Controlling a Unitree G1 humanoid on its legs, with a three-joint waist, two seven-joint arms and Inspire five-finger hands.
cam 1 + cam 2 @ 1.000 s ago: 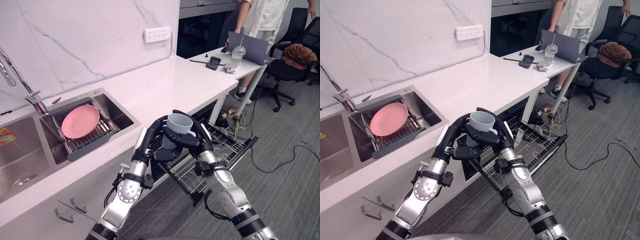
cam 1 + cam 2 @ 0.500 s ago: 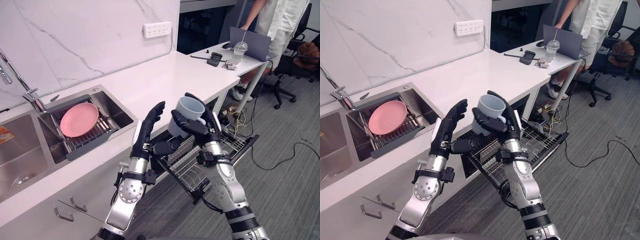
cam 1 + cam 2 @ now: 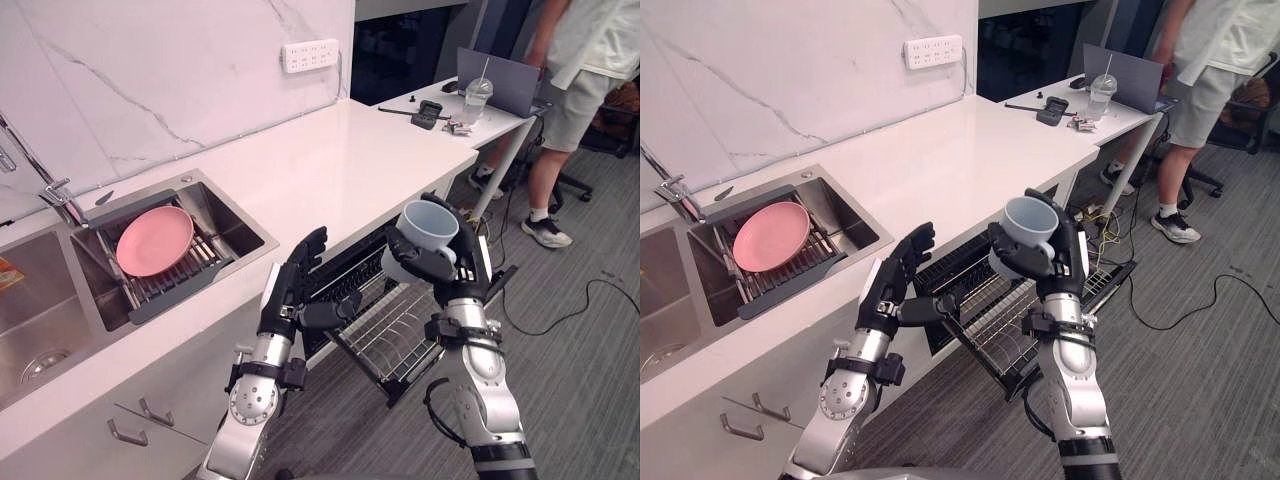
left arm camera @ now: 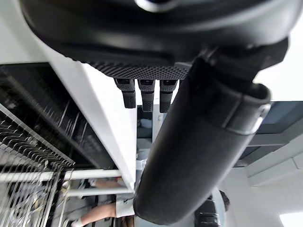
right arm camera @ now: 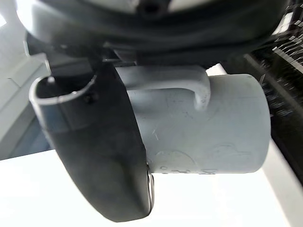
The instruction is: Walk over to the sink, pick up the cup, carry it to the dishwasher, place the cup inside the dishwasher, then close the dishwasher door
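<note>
The right hand, curled round the mouth-up cup, holds it over the dishwasher rack below; the left hand is spread, empty.

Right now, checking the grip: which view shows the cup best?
Right wrist view: the cup, side and handle, close up in the right hand. Both eye views show it whole, rim up, farther off.

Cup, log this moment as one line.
right robot hand: shut on cup | left robot hand: open, empty | dishwasher rack: pulled out
</note>
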